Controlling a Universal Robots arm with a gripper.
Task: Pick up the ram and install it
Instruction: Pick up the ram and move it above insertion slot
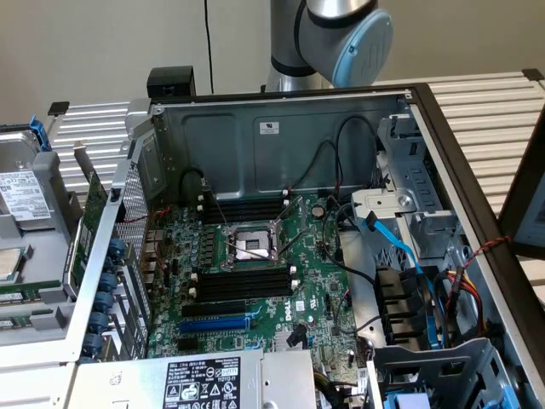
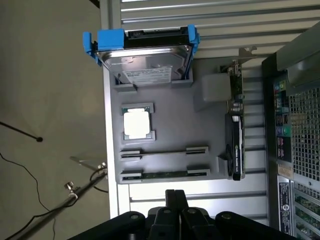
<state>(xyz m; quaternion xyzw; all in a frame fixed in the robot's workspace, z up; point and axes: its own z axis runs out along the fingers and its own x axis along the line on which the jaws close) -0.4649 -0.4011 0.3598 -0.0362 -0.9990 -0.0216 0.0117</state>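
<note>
The gripper (image 2: 175,194) hangs near the edge of the grey tray (image 2: 175,115), its fingers pressed together with nothing between them; the ram (image 2: 165,174) sits in the tray's long holder nearest the gripper, apart from it. The tray lies just beside the open computer case (image 1: 238,145), at the exterior view's left; a hard drive (image 2: 147,62) and a processor (image 2: 136,122) share it.

Exterior cam's pretty close, looking steeply down into the open computer case (image 1: 238,145). Wrist cam's higher up, facing straight down on the gray tray (image 2: 175,130) at the exterior view's left; both catch it.
</note>
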